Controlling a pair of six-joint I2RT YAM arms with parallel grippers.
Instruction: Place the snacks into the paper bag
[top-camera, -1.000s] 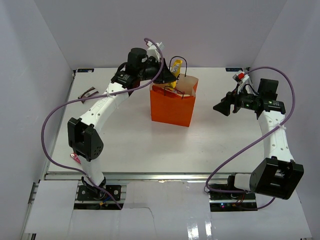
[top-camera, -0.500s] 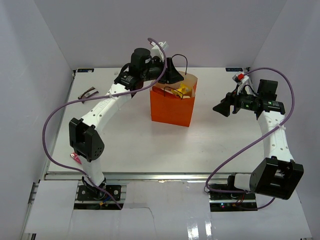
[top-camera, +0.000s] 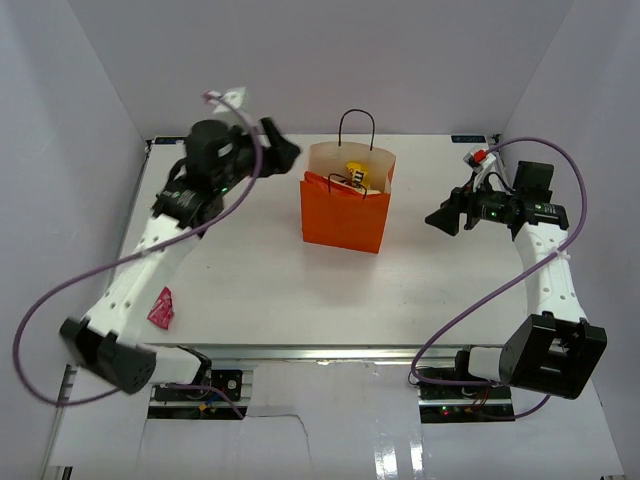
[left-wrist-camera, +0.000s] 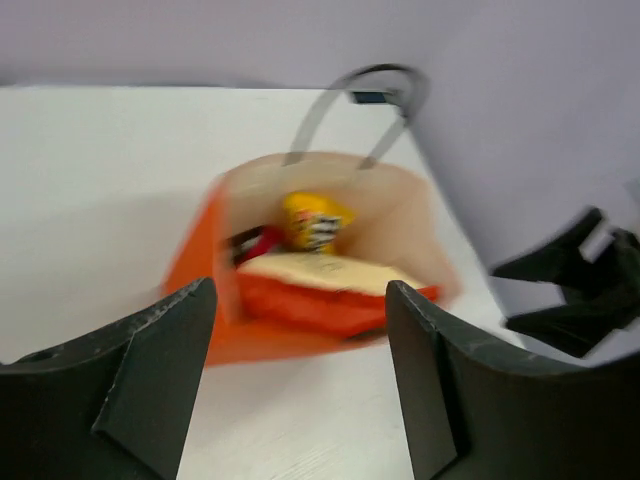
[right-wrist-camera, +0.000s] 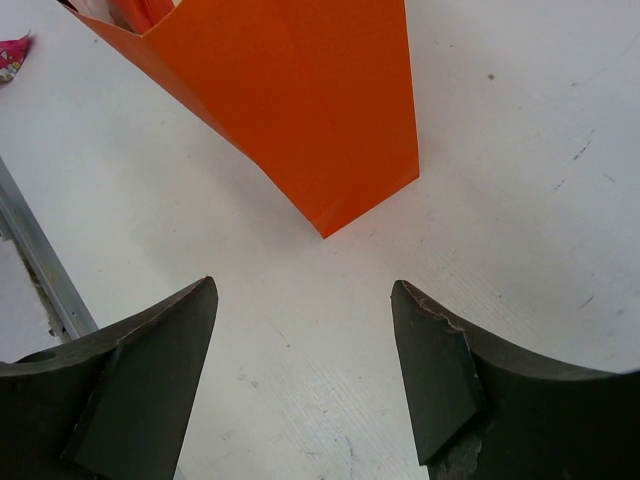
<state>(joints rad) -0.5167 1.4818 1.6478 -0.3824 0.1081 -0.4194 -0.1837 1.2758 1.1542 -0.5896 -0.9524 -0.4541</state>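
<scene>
The orange paper bag (top-camera: 343, 215) stands upright at the middle back of the table, its black handles up. Inside it lie a yellow snack packet (top-camera: 355, 173) and other snacks, which the blurred left wrist view shows as a yellow packet (left-wrist-camera: 312, 221) beside a red one (left-wrist-camera: 258, 241). My left gripper (top-camera: 286, 150) hangs open and empty just left of the bag's mouth (left-wrist-camera: 330, 262). A small pink-red packet (top-camera: 160, 306) lies near the table's front left edge. My right gripper (top-camera: 438, 217) stands open and empty to the right of the bag (right-wrist-camera: 300, 100).
The white table (top-camera: 250, 280) is walled by pale panels at the back and both sides. A metal rail (right-wrist-camera: 40, 270) runs along the front edge. The pink-red packet (right-wrist-camera: 12, 50) shows past the bag in the right wrist view. Purple cables loop off both arms.
My left gripper opened over the bag and let the yellow packet drop inside. That arm then swung back to the left, uncovering the pink-red packet. The right arm has not moved.
</scene>
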